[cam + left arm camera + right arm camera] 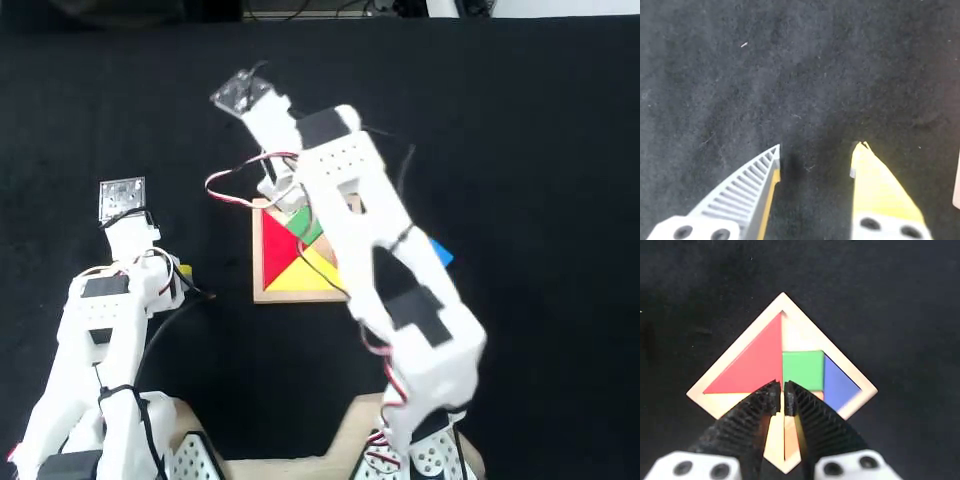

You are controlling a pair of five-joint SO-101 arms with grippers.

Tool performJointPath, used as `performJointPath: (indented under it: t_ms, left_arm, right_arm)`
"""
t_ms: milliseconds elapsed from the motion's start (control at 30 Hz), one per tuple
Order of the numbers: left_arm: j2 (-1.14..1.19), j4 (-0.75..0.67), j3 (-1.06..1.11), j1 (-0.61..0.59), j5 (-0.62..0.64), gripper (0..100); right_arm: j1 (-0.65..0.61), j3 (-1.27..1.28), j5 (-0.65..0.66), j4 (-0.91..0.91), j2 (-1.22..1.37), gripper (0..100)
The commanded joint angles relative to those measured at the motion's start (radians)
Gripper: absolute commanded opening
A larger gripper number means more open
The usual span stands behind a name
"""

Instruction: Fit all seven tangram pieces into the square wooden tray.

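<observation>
Right wrist view: right hand (780,396) clenched above tray (736,344) at mid-frame; if lowered, tips could jolt green square (802,371) askew. Left hand (819,147) released

My white right arm (385,260) crosses the square wooden tray (285,296) from 5 o'clock, covering its right half. A red-and-white cable loop (210,185) hangs at the tray's 10 o'clock. Black cloth (225,250) at 9 o'clock lies open toward my white left arm (105,310).

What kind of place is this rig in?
Probably a robotics test bench: a black cloth-covered table, left arm and right arm based at its near edge, and a wooden tangram tray.
</observation>
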Motion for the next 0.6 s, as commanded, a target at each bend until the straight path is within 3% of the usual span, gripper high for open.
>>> performJointPath:
  t_ms: [0, 133, 400, 567]
  left_arm:
    - [-0.008, -0.015, -0.007, 0.008, 0.009, 23]
    - [-0.008, -0.017, -0.007, 0.008, 0.009, 23]
    - [-0.008, -0.011, -0.007, 0.039, 0.002, 23]
    - [-0.008, -0.015, -0.010, 0.070, 0.008, 23]
  right_arm:
    - [0.166, 0.151, -0.054, -0.054, -0.191, 1.1]
    - [0.330, 0.433, -0.094, -0.213, -0.337, 1.1]
    - [0.555, 0.966, 0.020, -0.643, -0.473, 1.1]
    - [0.589, 1.018, 0.028, -0.624, -0.470, 1.2]
